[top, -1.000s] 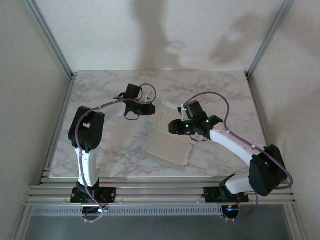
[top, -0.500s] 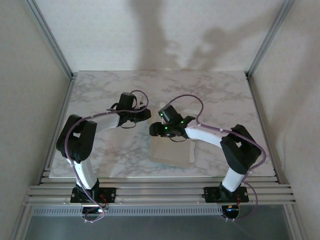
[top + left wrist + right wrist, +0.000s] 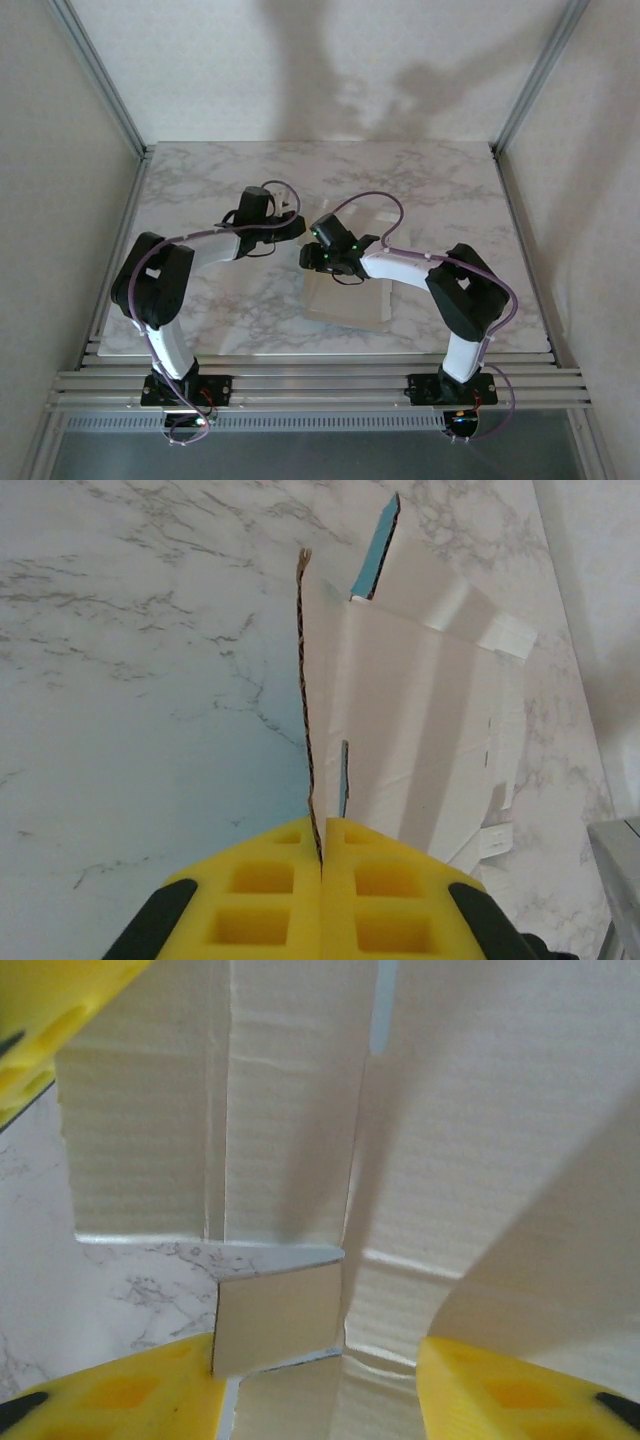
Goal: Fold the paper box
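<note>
- Left gripper: jaws closed, pinching a raised edge of the paper box.
- Right gripper: jaws apart, straddling a small tab on the box's pale inner face.
- Change: over the last second the right arm has swung in from the right to sit over the box; a side-wall fold looks to be under way.
- Table: marbled; the box lies near its centre.
- Walls: plain and pale, with metal corner posts.

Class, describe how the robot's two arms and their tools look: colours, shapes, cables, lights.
The left arm and right arm have white tubular links with bulky black joint housings; thin purple cables loop along both. Green lights glow near the right wrist. The left tool and right tool have yellow fingers, the left's with square recesses.
</note>
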